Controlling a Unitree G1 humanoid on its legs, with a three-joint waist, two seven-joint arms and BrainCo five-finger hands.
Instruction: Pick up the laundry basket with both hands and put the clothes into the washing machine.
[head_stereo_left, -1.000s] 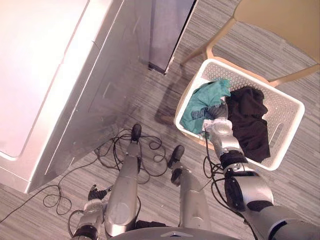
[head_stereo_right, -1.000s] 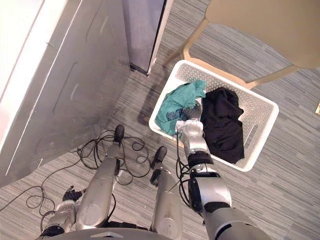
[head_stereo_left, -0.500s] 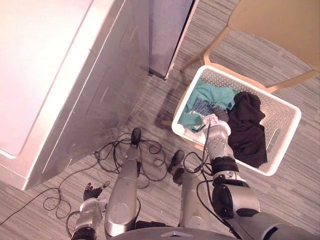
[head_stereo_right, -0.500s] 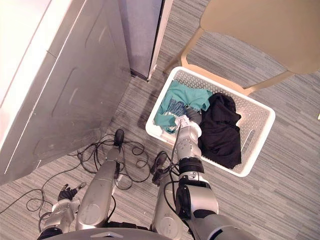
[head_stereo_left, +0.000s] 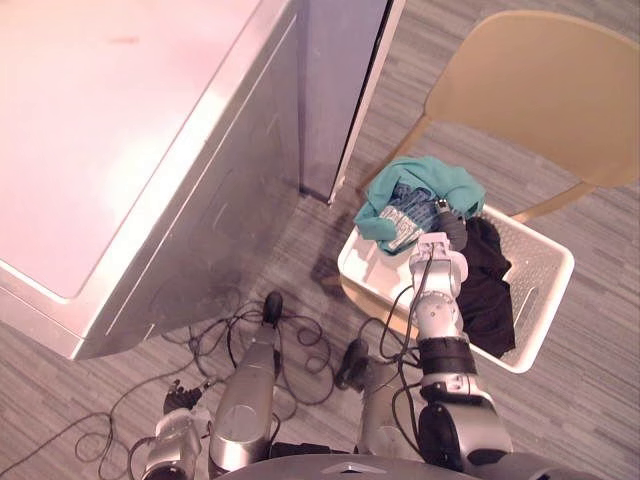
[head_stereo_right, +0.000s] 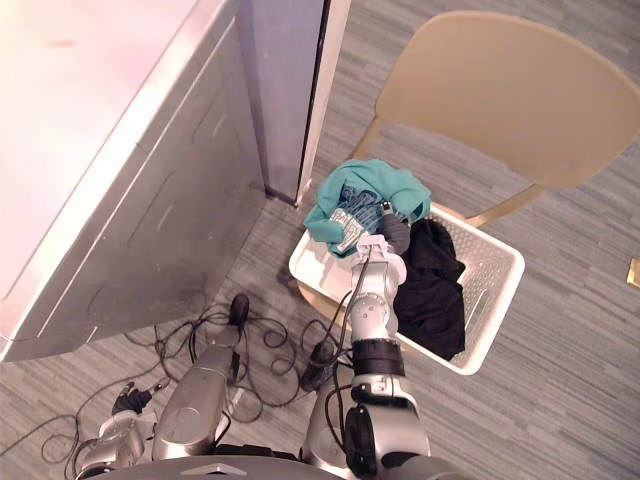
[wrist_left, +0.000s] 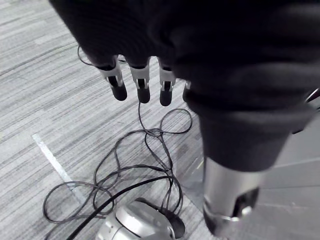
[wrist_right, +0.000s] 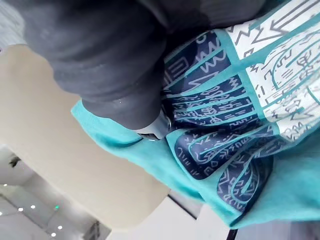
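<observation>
The teal shirt (head_stereo_left: 415, 195) hung from the right hand (head_stereo_left: 449, 227) above the laundry basket (head_stereo_left: 535, 268) on the chair. Its fingers were buried in cloth, the grip unreadable, so the shirt might slip before reaching the washing machine (head_stereo_left: 130, 130). The left hand (wrist_left: 141, 85) dangled slack and empty.

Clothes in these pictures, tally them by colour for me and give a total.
Teal printed shirt: 1
Black garment: 1
Total: 2
</observation>
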